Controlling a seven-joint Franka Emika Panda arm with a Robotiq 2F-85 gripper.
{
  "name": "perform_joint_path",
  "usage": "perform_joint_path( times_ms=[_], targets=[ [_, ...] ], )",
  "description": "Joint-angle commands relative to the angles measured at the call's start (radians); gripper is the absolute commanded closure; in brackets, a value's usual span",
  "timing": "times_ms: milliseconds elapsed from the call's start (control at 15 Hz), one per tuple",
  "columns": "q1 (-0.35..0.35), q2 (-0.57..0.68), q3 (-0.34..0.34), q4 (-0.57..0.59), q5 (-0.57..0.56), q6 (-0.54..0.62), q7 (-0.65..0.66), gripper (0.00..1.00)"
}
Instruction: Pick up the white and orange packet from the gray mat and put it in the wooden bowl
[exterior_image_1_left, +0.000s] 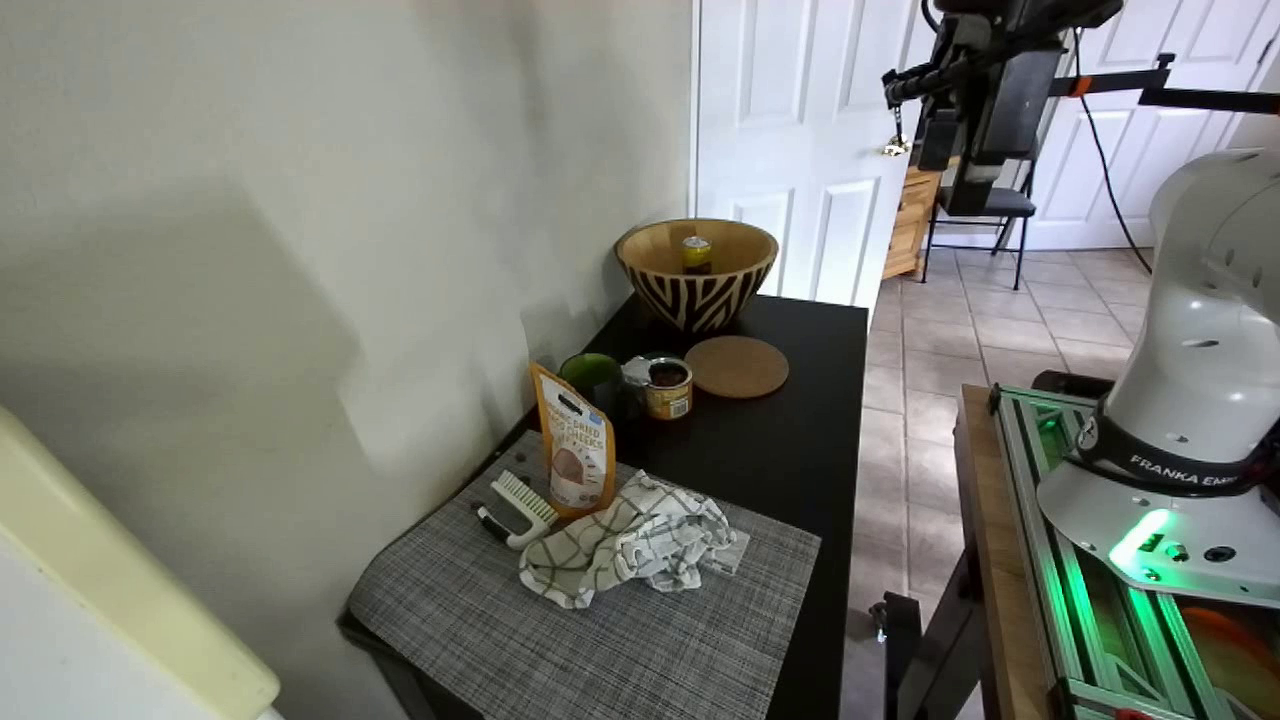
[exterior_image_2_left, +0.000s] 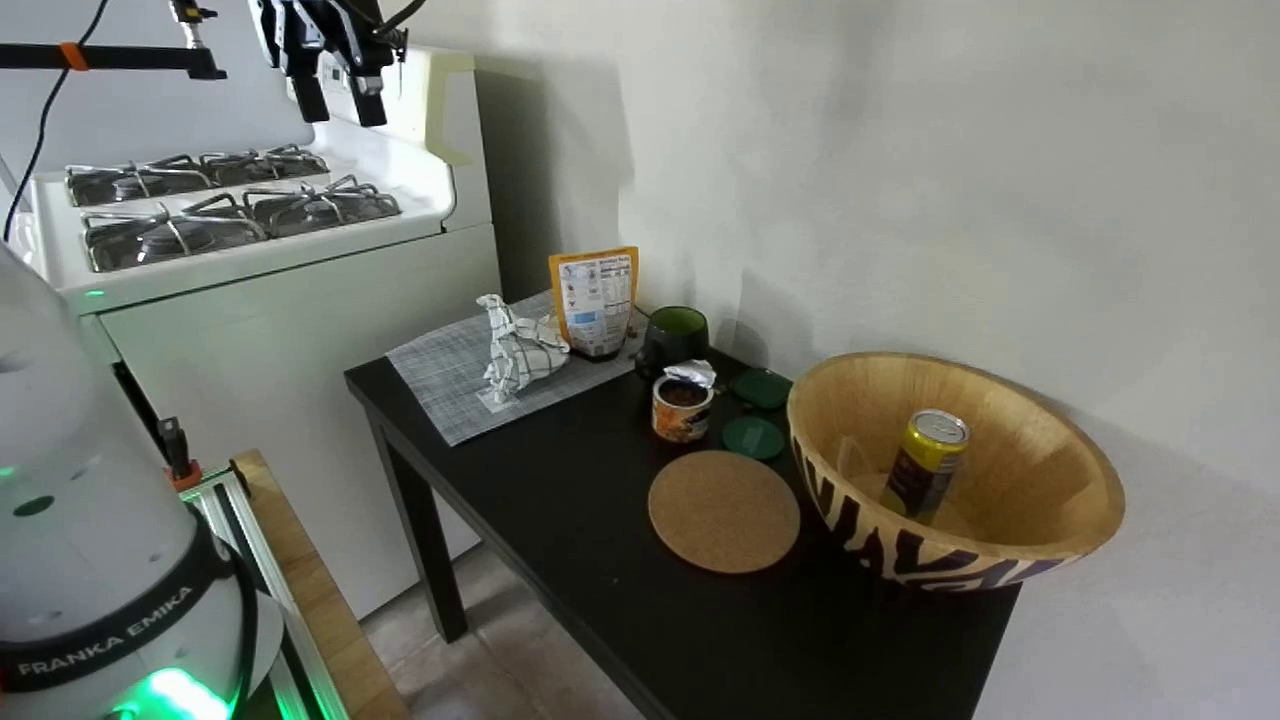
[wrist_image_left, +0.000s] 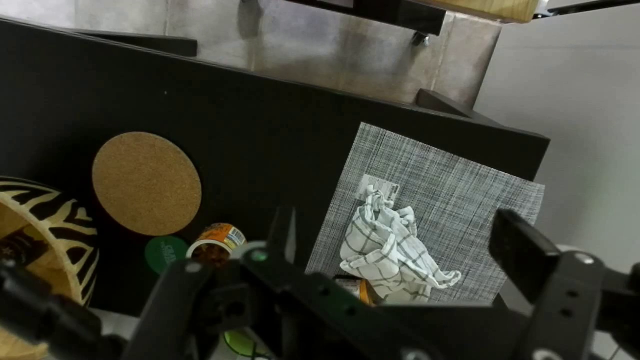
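The white and orange packet stands upright at the wall side of the gray mat in both exterior views. The gray mat also shows in the wrist view, where only a small part of the packet shows below the cloth, behind my gripper. The wooden bowl, striped outside, stands at the table's opposite end and shows at the wrist view's left edge. My gripper is open and empty, high above the table in both exterior views.
A checkered cloth lies beside the packet, with a white brush near it. A green mug, an opened can, green lids and a cork disc lie towards the bowl. A yellow can is inside the bowl.
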Motion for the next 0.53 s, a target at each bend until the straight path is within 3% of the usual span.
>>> perform_joint_path(
  times_ms=[0, 200, 467],
  targets=[
    [-0.050, 0.022, 0.034, -0.003, -0.003, 0.065, 0.113, 0.00],
    [-0.104, 0.079, 0.050, -0.008, 0.002, 0.199, 0.236, 0.00],
    [-0.164, 0.278, 0.036, 0.021, 0.023, 0.379, 0.333, 0.00]
  ],
)
